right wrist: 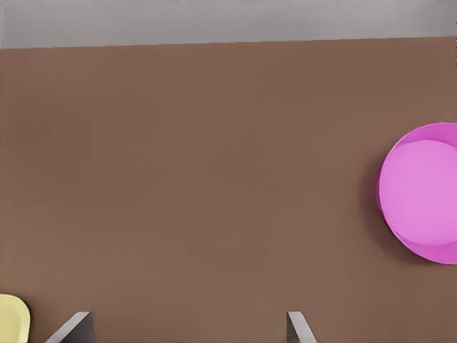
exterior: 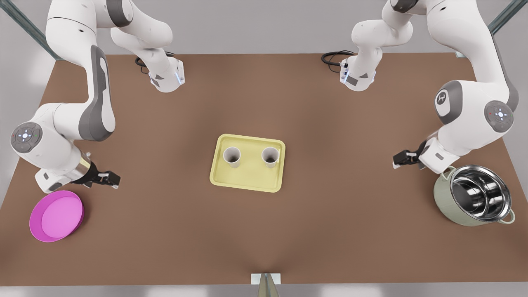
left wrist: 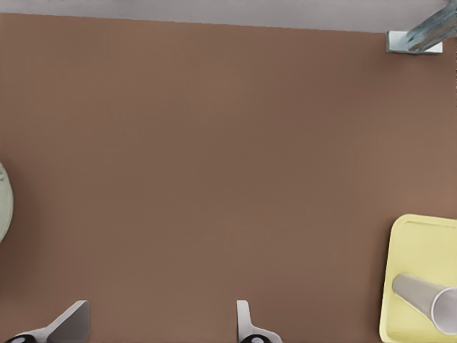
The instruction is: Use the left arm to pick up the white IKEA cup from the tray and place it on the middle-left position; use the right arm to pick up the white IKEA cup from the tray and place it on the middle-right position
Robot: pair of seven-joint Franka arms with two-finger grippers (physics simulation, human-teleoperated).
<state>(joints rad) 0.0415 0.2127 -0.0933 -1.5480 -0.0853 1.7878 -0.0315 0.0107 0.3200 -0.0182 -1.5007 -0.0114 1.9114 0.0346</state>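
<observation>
Where upright, white cups [exterior: 232, 157] on tray [exterior: 247, 178]

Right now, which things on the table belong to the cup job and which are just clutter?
Job:
- tray
- front view's left cup and front view's right cup, both upright on the tray
- left gripper, open, beside the pot
- right gripper, open, beside the dish
- bare tabletop flanking the tray

Clutter:
- magenta dish
- pale-green pot
</observation>
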